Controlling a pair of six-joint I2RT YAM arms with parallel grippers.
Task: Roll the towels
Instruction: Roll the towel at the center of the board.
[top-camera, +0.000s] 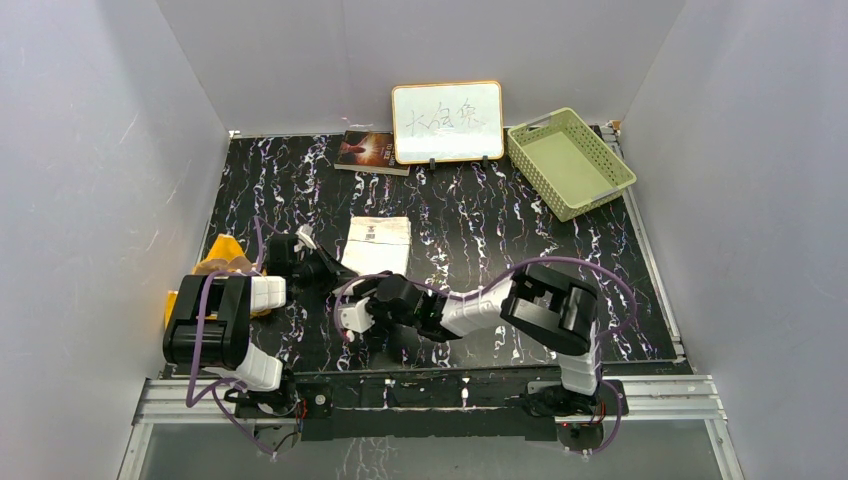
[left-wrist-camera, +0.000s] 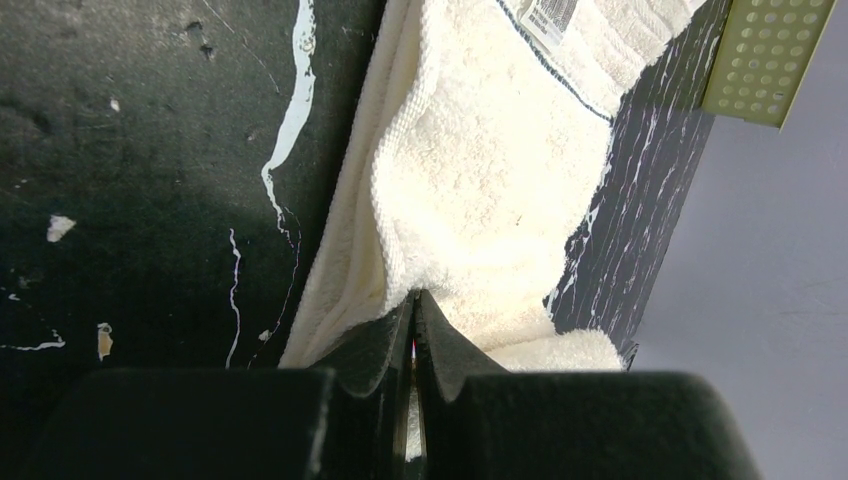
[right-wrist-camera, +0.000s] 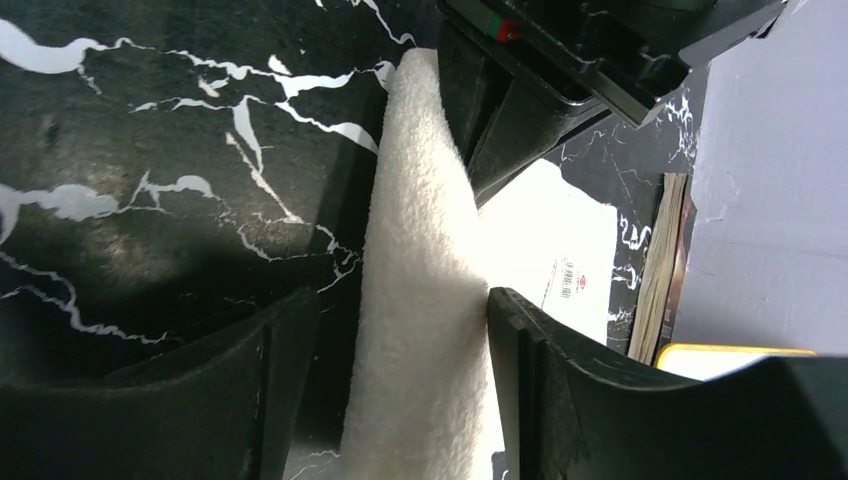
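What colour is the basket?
Pale green; the basket shows best in the top external view.

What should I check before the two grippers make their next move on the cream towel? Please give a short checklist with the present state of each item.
1. The left gripper is shut on the near edge of the cream towel: ok.
2. The right gripper has the raised fold between its jaws: ok. The jaws are open and not closed on it.
3. Room between the two grippers: cannot tell, as they are very close together.
4. The far part of the cream towel lies flat on the table: ok.
5. The orange towel is out of the way: ok. It lies apart at the left edge.
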